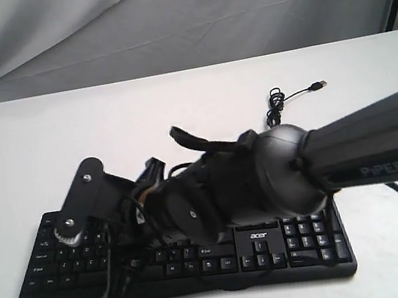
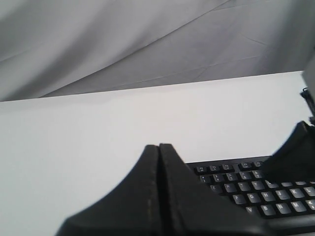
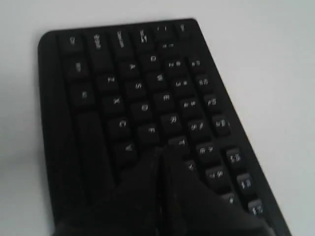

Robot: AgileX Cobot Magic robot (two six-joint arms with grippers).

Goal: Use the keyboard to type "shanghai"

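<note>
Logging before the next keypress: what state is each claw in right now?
Left claw: closed, holding nothing.
Right claw: closed, holding nothing, tip above the keyboard.

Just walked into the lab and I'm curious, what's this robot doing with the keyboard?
The right arm reaches across the black keyboard. Its right hand is shut into a single tip, poised at the letter keys near F and T. Whether it is pressing one is unclear. The left hand, also shut, hangs off to one side, touching no key in view.
</note>
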